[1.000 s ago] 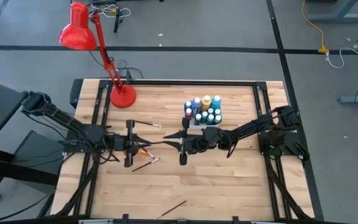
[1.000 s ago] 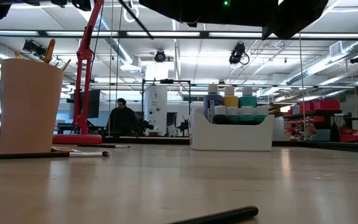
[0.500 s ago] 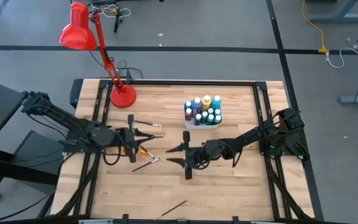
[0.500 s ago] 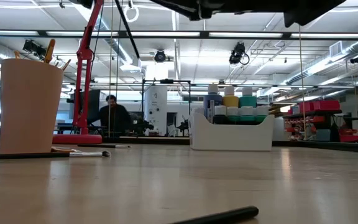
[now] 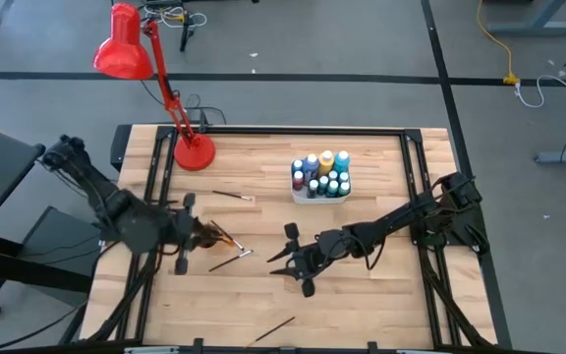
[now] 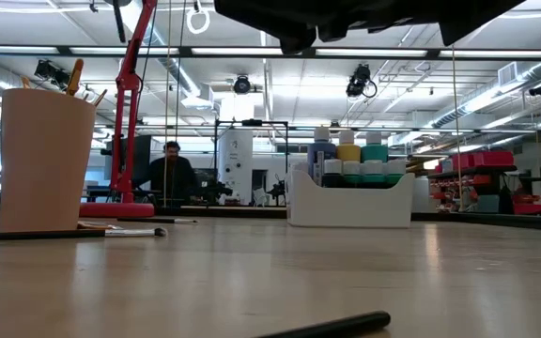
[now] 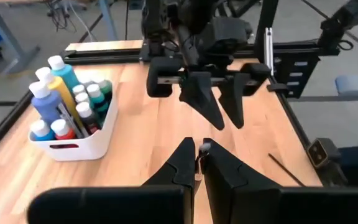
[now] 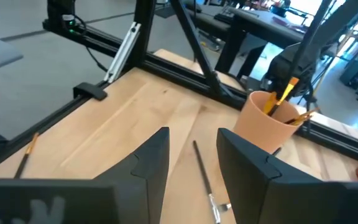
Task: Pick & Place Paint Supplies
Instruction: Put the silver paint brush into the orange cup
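Observation:
The orange cup stands left of the table's middle with brushes in it, and shows too in the low view and the right wrist view. My left gripper hovers above the cup, shut on something thin. My right gripper is open, over the table right of a dark-handled paintbrush that lies flat. The white tray holds several paint bottles.
A second brush lies near the red lamp's base. A third brush lies by the near edge. Black frame rails run along the table's sides. A person stands in the room behind.
My left gripper has drawn back from right of the cup to above it, toward the table's left edge and a little toward the near edge. My right gripper has moved from beside the tray toward the near edge and has turned slightly. The cup, tray and brushes have stayed put.

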`<state>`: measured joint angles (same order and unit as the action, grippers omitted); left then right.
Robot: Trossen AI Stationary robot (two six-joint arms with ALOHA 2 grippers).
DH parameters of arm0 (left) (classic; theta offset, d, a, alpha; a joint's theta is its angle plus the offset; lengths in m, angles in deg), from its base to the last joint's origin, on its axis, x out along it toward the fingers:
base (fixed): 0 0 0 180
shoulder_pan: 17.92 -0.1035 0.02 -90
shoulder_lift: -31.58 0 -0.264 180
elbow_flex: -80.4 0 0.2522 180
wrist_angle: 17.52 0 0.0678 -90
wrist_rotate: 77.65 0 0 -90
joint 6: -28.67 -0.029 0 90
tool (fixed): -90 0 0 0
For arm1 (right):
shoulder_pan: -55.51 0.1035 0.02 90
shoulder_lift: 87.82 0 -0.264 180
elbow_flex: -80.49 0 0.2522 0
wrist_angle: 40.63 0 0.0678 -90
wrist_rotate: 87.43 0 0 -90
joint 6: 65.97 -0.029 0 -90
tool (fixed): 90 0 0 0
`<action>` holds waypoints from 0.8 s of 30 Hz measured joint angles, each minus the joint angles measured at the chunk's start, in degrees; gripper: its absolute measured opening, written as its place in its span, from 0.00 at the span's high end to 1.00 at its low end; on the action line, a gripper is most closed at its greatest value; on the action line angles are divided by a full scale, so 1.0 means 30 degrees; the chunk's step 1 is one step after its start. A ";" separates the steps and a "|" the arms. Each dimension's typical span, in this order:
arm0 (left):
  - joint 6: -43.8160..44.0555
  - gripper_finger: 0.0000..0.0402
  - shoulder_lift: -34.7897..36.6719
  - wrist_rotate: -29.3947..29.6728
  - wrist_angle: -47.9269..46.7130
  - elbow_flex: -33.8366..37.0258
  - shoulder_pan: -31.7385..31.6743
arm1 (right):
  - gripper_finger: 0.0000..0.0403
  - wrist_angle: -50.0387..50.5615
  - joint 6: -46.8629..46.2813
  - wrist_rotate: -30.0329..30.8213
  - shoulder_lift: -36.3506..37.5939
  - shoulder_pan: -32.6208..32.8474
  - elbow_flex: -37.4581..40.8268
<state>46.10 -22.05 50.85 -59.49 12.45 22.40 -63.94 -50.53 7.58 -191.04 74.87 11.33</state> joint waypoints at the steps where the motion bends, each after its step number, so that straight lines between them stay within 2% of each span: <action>1: 0.0046 0.96 0.0013 0.0548 -0.0054 0.0000 0.0558 | 0.65 0.0039 0.0000 0.0000 0.0000 0.0069 0.0000; 5: 0.0349 0.96 0.0817 0.2044 -0.0996 0.0000 0.2758 | 0.65 0.0036 -0.0080 -0.0002 0.0000 0.0224 0.0000; 8: 0.2913 0.96 0.1005 0.2961 -0.3917 0.0005 0.3589 | 0.65 0.0243 -0.0567 -0.0106 0.0000 0.0311 0.0000; 11: 0.6204 0.96 0.1026 0.3718 -0.7060 0.0015 0.3941 | 0.65 0.1094 -0.1023 -0.1747 0.0000 0.0299 0.0000; 14: 0.9067 0.95 0.0780 0.3256 -0.9299 0.0015 0.3971 | 0.65 0.1874 -0.2065 -0.3965 0.0000 0.0306 0.0000; 19: 1.0604 0.89 0.0034 0.3248 -1.0136 0.0022 0.3891 | 0.65 0.2391 -0.3972 -0.5083 -0.0332 0.0523 0.0000; 24: 1.1103 0.82 -0.0883 0.3236 -1.0131 0.0022 0.3898 | 0.65 0.2110 -0.5387 -0.5173 -0.1371 0.1078 0.0000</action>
<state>79.41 -24.70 60.56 -89.89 12.52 34.09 -57.61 -66.69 -7.94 -195.15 78.10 11.33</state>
